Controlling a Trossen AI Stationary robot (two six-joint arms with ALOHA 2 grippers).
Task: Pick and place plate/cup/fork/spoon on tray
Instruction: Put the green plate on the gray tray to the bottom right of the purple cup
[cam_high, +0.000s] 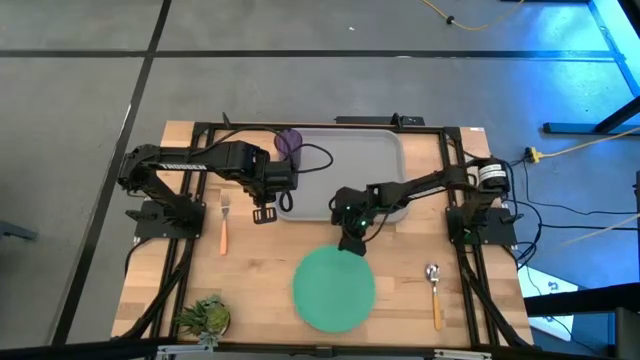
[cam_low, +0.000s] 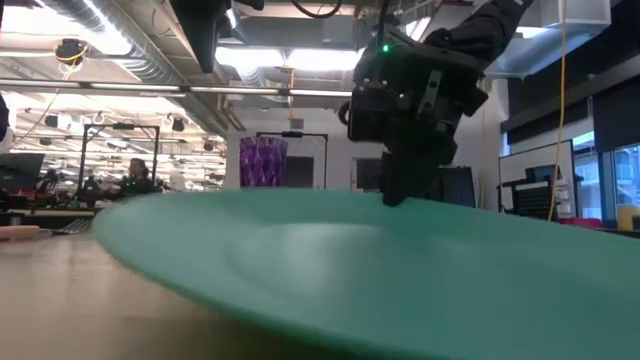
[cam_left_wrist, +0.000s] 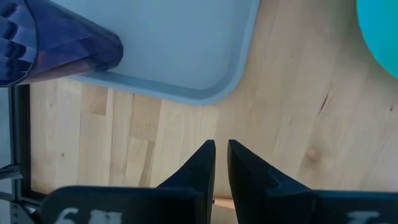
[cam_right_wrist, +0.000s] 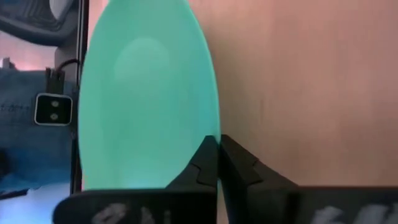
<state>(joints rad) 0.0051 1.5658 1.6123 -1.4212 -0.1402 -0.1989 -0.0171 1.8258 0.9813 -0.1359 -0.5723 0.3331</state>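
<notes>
Pale wooden desk (cam_high: 270, 300) inside a black frame; grey floor around, workshop with ceiling pipes beyond. Grey rectangular plastic tray (cam_high: 350, 160) at the far middle, long axis left-right, translucent purple cup (cam_high: 288, 141) upright in its far-left corner. Flat round mint-green plate (cam_high: 334, 289) on bare desk nearer than the tray. Right gripper (cam_high: 352, 246) at the plate's far rim, fingers (cam_right_wrist: 205, 165) pinching that rim. Left gripper (cam_high: 265, 214) beside the tray's left edge, fingers (cam_left_wrist: 202, 165) pressed together, empty. Orange-handled fork (cam_high: 225, 222) left, spoon (cam_high: 434, 290) right, both lengthwise near-far, heads far.

A mint-green plate (cam_high: 334, 289), a translucent purple cup (cam_high: 288, 142) and a grey tray (cam_high: 350, 170) are seen on pale wood — fork (cam_high: 225, 222) and spoon (cam_high: 434, 292) handles are orange, their heads silver.
</notes>
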